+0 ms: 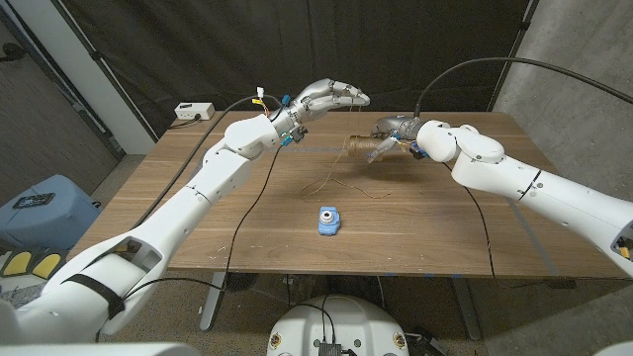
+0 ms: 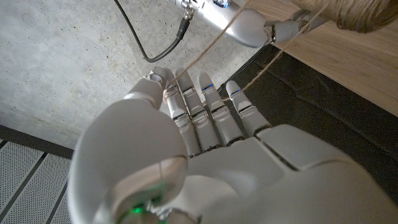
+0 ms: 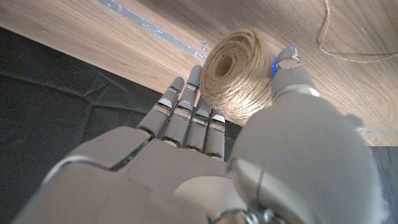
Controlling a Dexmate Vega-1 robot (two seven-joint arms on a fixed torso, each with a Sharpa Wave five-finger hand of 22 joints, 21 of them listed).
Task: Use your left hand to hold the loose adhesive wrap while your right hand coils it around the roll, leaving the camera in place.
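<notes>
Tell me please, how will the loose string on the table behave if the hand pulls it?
The loose string lies in thin slack curves on the table, so it is probably floppy and light. Pulled by the left hand, it would likely drag and straighten. It might snag the small blue camera nearby.

The twine roll (image 2: 360,15) is cut off by the left wrist view's edge.

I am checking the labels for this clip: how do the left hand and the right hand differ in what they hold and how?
The left hand pinches only a thin loose strand between thumb and fingers, raised near the table's far edge. The right hand grips the whole twine roll, low over the table. Both are at the far side, joined by the same twine.
</notes>
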